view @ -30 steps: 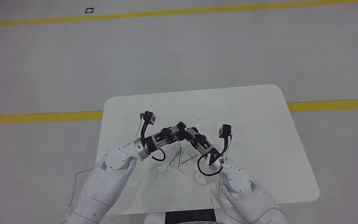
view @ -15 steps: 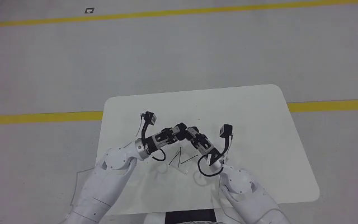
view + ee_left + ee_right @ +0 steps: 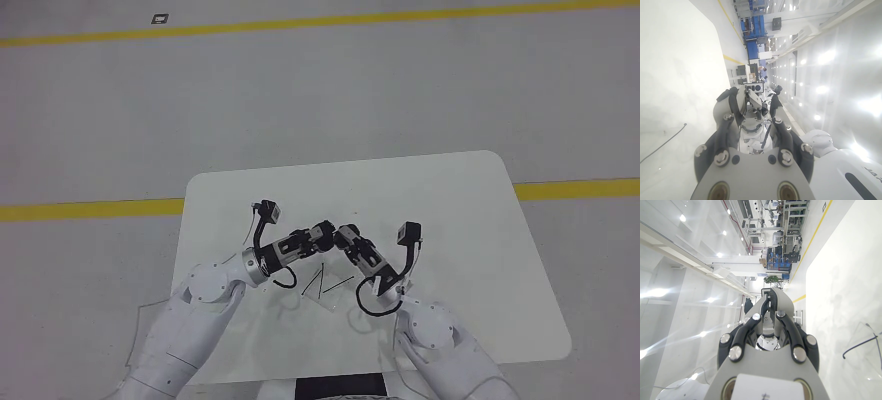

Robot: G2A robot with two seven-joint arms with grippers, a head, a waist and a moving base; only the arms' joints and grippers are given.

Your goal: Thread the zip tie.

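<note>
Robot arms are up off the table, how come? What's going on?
Both arms are raised above the white table, with their grippers meeting tip to tip. The left gripper is open, and the right gripper is shut just in front of it. Black zip ties lie on the table below, untouched. A thin black strip shows between the left gripper's fingers, but I cannot tell if it is a held zip tie.

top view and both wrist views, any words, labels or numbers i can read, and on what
None can be read.
Floor marker: black-and-white square, too small to read.
White label, right wrist view: mark cut off at the edge, unreadable.
Table and zip tie: no print.
</note>
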